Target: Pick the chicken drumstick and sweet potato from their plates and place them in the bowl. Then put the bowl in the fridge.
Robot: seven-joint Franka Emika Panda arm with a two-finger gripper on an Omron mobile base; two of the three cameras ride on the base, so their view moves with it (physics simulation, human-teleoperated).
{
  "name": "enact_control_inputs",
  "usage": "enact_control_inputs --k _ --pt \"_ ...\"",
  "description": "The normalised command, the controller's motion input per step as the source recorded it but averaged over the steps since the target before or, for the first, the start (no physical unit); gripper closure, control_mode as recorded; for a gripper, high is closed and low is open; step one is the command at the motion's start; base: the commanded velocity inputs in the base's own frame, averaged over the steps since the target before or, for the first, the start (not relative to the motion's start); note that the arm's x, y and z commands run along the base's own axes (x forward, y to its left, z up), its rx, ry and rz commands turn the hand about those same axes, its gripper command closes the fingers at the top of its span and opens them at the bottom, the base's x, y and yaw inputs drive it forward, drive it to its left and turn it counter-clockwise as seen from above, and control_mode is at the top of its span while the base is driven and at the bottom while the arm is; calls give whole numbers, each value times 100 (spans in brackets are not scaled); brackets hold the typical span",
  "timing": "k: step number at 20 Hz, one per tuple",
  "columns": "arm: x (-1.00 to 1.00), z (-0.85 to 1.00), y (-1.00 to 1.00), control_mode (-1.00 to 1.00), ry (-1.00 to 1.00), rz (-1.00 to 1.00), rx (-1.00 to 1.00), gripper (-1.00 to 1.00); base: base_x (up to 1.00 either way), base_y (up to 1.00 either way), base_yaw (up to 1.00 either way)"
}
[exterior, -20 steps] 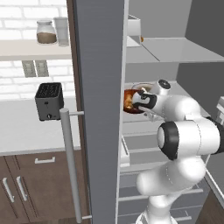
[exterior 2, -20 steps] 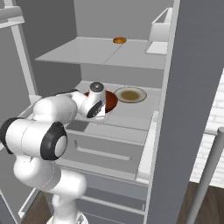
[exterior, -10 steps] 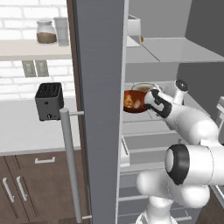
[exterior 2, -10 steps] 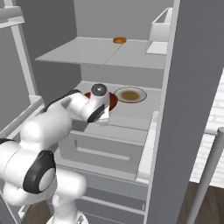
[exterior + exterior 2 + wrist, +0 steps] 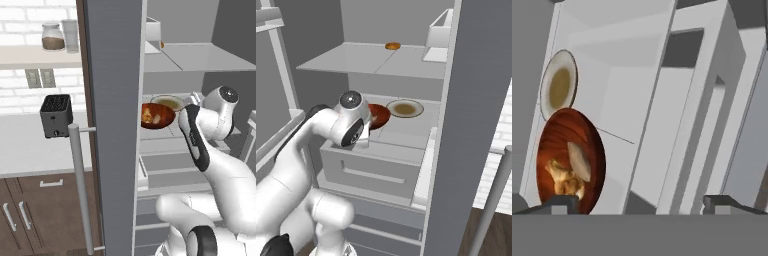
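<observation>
- On the fridge shelf, at left, the bowl is seen set down, with the chicken drumstick and sweet potato inside for chilling.
- Beside it, a filled plate is stored.
- At right, the gripper is held wide open, gripping nothing, the bowl judged delivered.

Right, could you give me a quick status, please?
End effector open, empty. Bowl on fridge shelf, drumstick and sweet potato inside. Nothing blocking.

The bowl is seen on a shelf inside the fridge. A pale plate is placed just beside it.
</observation>
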Motion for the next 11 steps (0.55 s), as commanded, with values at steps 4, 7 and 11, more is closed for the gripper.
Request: enact_control_inputs --k 4,7,11 --pt "-100 69 1 -100 10 -3 -1 -100 0 0 0" --pt "-100 71 0 -100 14 -1 0 -100 0 0 0" --pt "-100 70 0 -100 15 -1 0 -100 0 0 0"
